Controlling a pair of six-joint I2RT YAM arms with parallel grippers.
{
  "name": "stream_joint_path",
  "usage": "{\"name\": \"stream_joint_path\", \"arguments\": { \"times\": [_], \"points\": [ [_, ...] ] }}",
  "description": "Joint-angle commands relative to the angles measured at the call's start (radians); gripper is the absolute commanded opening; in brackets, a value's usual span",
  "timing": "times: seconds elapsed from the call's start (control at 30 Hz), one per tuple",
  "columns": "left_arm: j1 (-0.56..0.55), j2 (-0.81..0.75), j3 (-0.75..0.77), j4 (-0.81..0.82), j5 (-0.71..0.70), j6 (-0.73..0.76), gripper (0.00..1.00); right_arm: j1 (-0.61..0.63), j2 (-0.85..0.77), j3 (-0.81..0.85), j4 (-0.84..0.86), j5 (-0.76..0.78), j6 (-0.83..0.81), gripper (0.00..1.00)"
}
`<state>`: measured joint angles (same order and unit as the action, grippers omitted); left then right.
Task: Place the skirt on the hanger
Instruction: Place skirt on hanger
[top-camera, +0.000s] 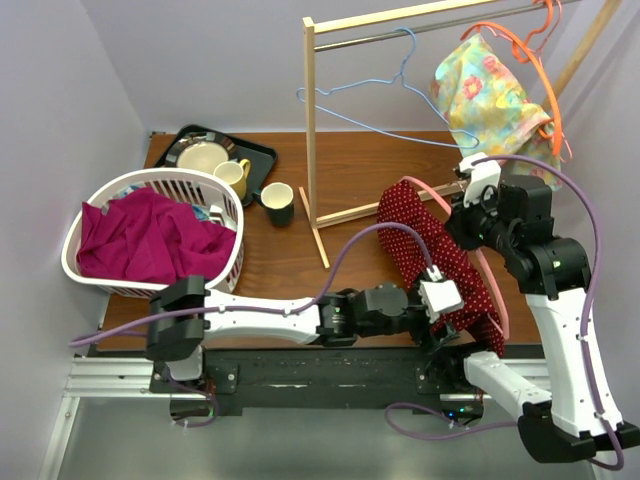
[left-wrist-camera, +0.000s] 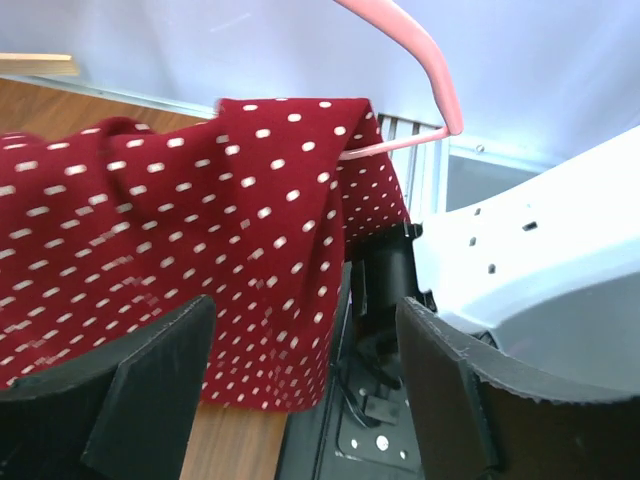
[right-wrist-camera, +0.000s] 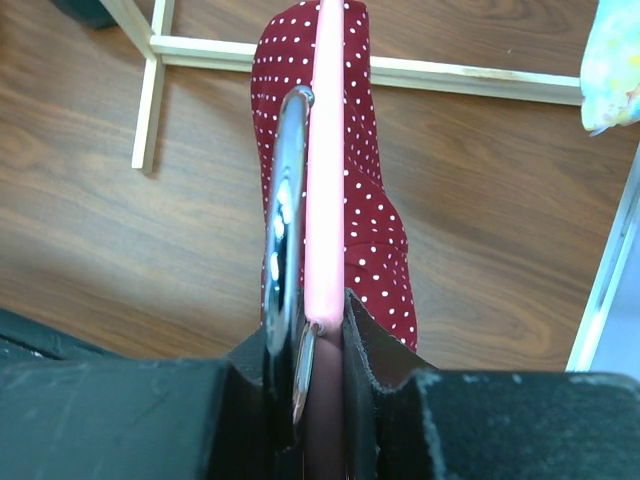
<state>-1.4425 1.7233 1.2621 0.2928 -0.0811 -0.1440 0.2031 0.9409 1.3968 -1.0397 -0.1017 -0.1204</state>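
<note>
Dotted skirt draped over the pink hanger, right side of the table.
The hanger is clenched at its hook end by the right gripper; the skirt is seen toward 4 o'clock in the top view; the left gripper is closing, fingers wide apart, at the skirt's 6 o'clock edge; nothing is grasped by it.

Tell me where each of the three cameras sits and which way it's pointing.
Top external: above, behind the robot, looking down on the table; left arm and right arm show.
Left wrist: low, facing the skirt draped on the pink hanger; own fingers at bottom.
Right wrist: above, looking down along the hanger clamped between its fingers.
Shared: skirt and hanger, all three.
</note>
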Motion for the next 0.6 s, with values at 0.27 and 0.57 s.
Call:
{"name": "stream_joint_path", "arguments": {
  "times": [0.27, 0.57],
  "points": [
    [-0.012, 0.108, 0.237, -0.077, 0.001, 0.073, 0.00, -0.039, -0.017, -0.015, 0.112, -0.036, 0.031, 0.00],
    [-0.030, 0.027, 0.258, -0.101, 0.317, 0.054, 0.00, -0.057, -0.001, -0.056, 0.179, 0.000, 0.033, 0.00]
  ]
}}
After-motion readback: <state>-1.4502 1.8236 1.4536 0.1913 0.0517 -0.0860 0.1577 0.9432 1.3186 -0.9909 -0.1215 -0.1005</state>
